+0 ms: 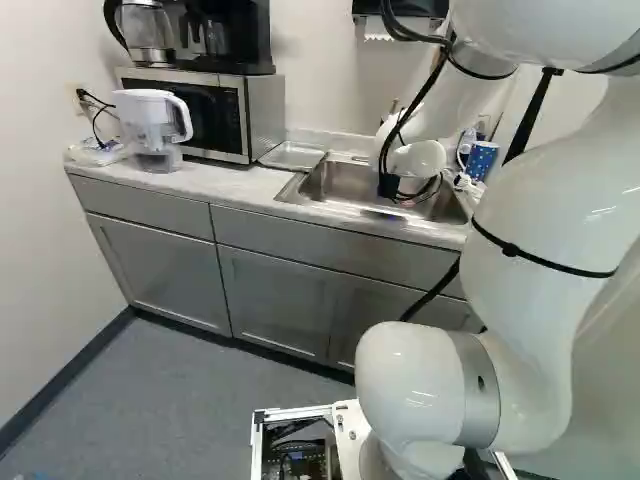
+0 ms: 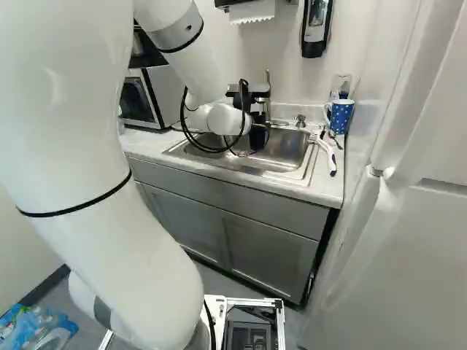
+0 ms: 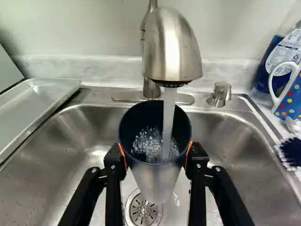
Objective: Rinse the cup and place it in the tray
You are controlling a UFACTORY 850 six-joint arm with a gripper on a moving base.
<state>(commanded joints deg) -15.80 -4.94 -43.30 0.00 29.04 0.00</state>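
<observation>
Pinching the cup with the tool, from two sides, with orange pads against its wall. Held mouth up over the sink, beneath the faucet and above the drain, with water falling inside and churning. Probably mid-rinse. Best to sweep the stream round the inner wall by small shifts, rim clear of the faucet. Then tip gently over the drain, away from the wrist, and pour out fully. Squeeze firmly but evenly: likely slick when wet, heavier when full. Next, draw out from under the faucet without knocking it, then across to the tray, on the worktop toward its back edge, between microwave and sink. Lower slowly, set down level and wholly inside, then release.
</observation>
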